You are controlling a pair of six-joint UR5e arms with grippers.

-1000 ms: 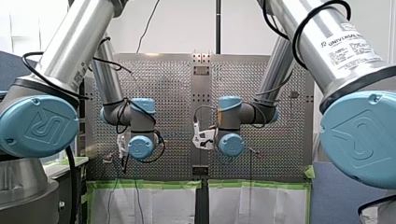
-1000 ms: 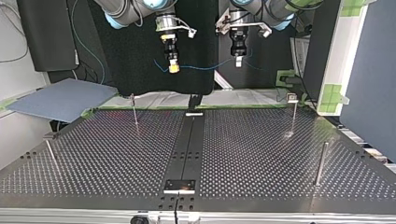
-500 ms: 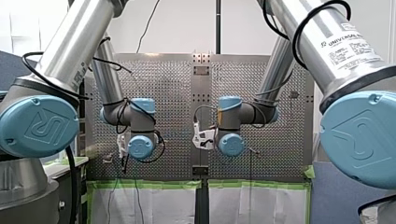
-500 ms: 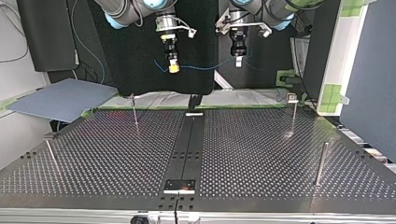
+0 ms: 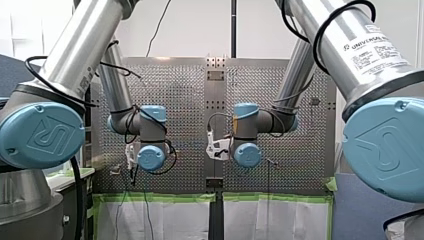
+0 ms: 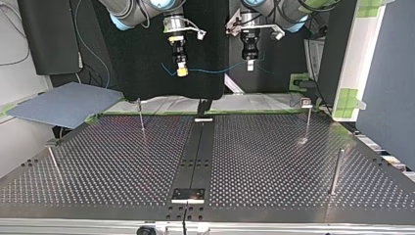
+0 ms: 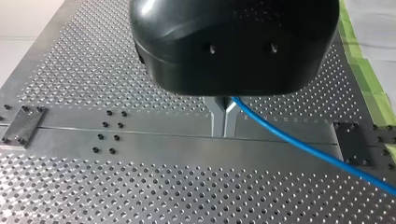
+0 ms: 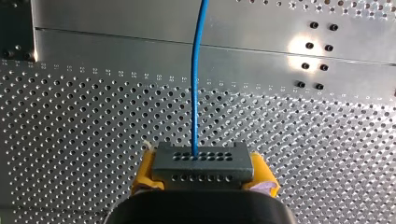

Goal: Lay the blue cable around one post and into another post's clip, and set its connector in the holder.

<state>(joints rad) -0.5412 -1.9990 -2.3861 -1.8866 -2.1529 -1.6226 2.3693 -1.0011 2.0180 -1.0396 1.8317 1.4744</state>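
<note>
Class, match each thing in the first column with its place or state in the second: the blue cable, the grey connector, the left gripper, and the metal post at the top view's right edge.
Column one
1. thin blue cable
2. grey perforated connector block
3. black left gripper with metal fingers
4. slim metal post

Column two
A. stands on the perforated table, no cable around it
B. pinches the cable
C. sits between the right gripper's yellow pads
D. runs through the air between both grippers

Pairs: 1-D, 2-C, 3-B, 4-A

Robotics lab: perforated table (image 6: 274, 161), posts (image 6: 336, 171).
</note>
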